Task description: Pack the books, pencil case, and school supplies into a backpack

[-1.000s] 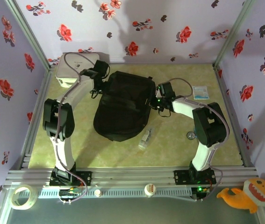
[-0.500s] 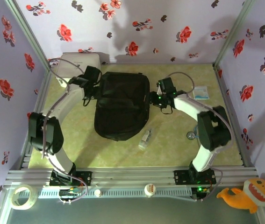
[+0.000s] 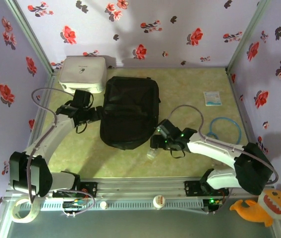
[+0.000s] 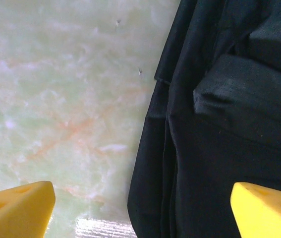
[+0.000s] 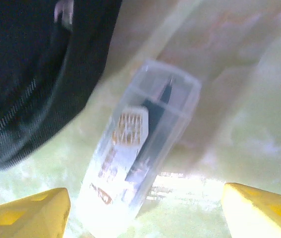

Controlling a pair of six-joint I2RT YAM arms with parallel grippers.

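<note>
Both arms are close beside the backpack point(image 3: 130, 111). The right gripper point(image 5: 142, 208) now hangs with fingers spread wide over the clear pencil case point(image 5: 145, 148), which lies just beside the backpack's near edge (not yet packed). The left gripper point(image 4: 140, 210) is likewise parted and holding nothing at its left side. Packing looks unfinished: a packet point(image 3: 212, 97) and blue ring point(image 3: 224, 130) lie out.
</note>
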